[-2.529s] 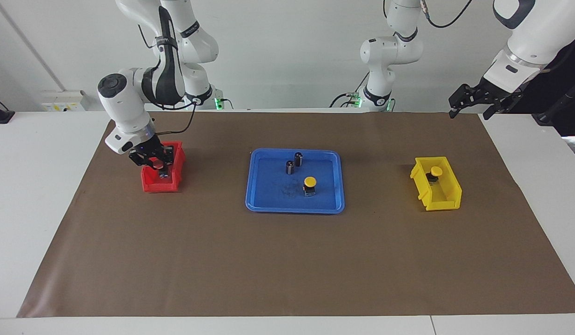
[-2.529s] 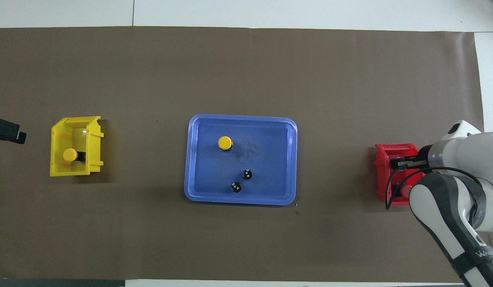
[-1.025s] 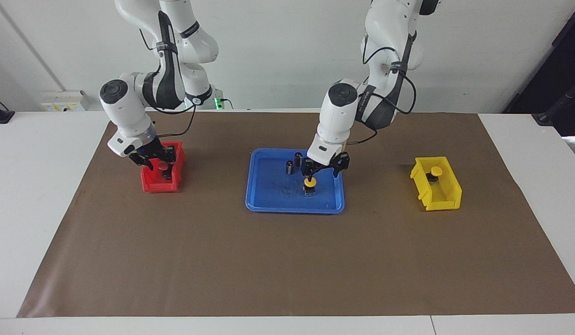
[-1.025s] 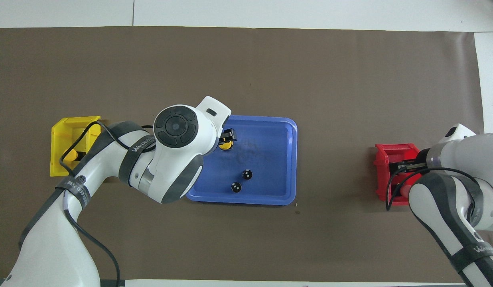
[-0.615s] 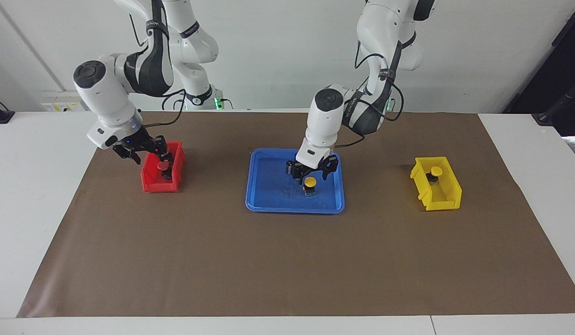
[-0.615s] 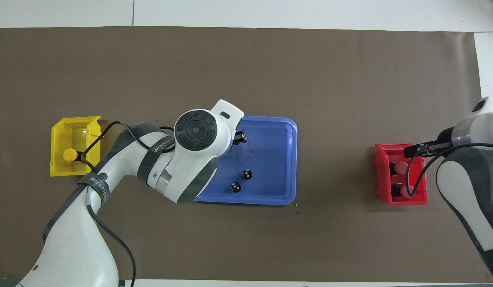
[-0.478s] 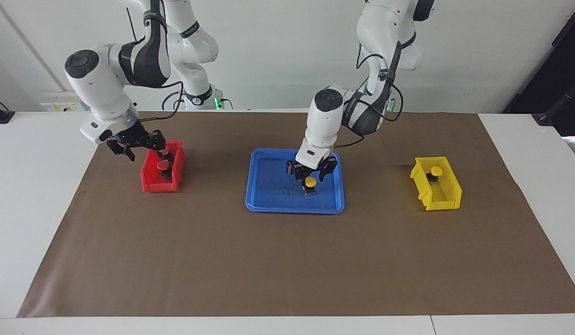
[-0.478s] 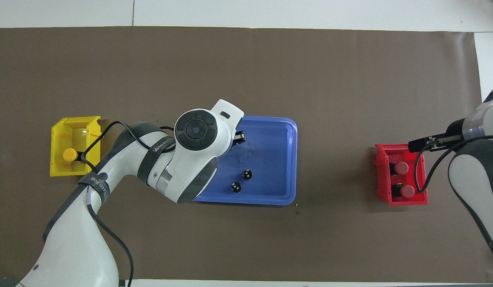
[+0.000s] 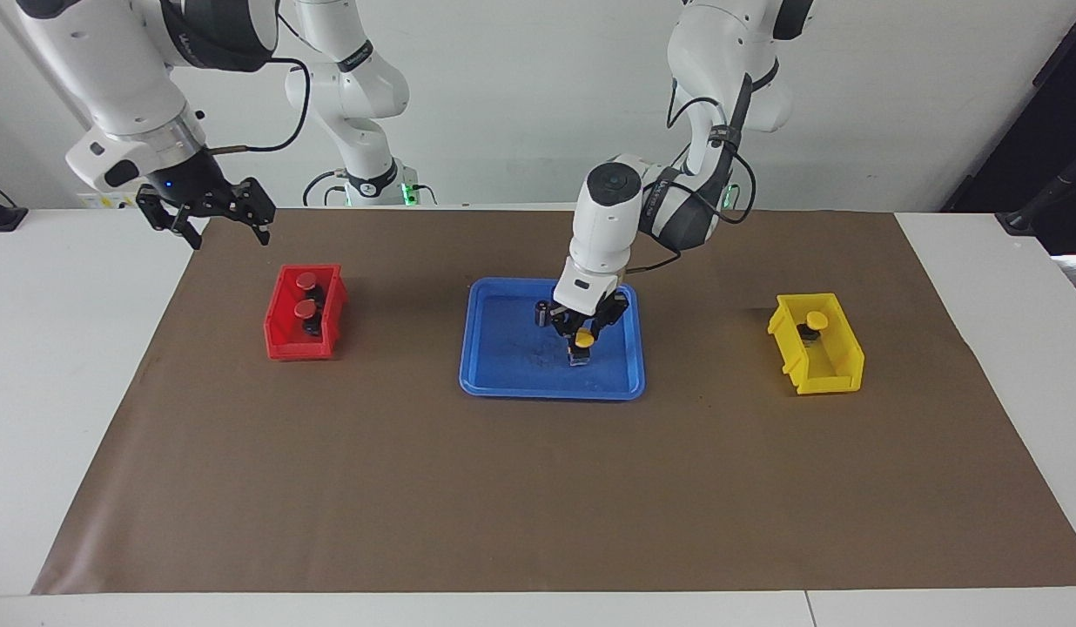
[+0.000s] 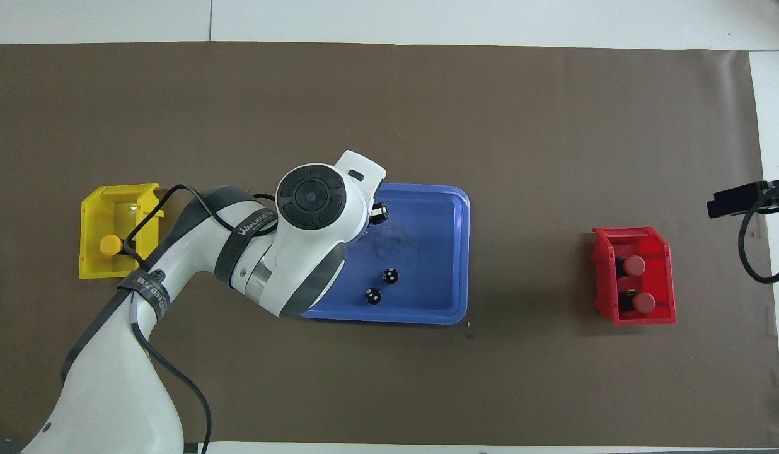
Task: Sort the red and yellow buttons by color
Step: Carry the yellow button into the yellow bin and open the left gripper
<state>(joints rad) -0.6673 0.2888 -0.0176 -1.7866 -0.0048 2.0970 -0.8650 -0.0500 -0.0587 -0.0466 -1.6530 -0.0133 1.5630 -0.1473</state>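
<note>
My left gripper (image 9: pixel 581 333) is down in the blue tray (image 9: pixel 507 353), shut on the cap of a yellow button (image 9: pixel 580 355) that stands on the tray floor. In the overhead view the left wrist hides this button. A second yellow button (image 9: pixel 816 320) (image 10: pixel 110 244) lies in the yellow bin (image 9: pixel 838 361) (image 10: pixel 96 205). Two red buttons (image 9: pixel 306 279) (image 9: pixel 304 309) sit in the red bin (image 9: pixel 285 347), also seen from above as red buttons (image 10: pixel 633 265) (image 10: pixel 643 303). My right gripper (image 9: pixel 225 228) hangs open and empty, raised over the mat's edge at the right arm's end.
Two dark capless cylinders (image 10: pixel 391 275) (image 10: pixel 373 296) stand in the tray (image 10: pixel 427 252) close to the left gripper, on its robot side. The red bin (image 10: pixel 663 277) and the yellow bin sit at either end of the brown mat (image 9: pixel 538 496).
The left gripper came down over the yellow button in the tray and closed on it. The right gripper opened, left a red button in the red bin, and rose away from it.
</note>
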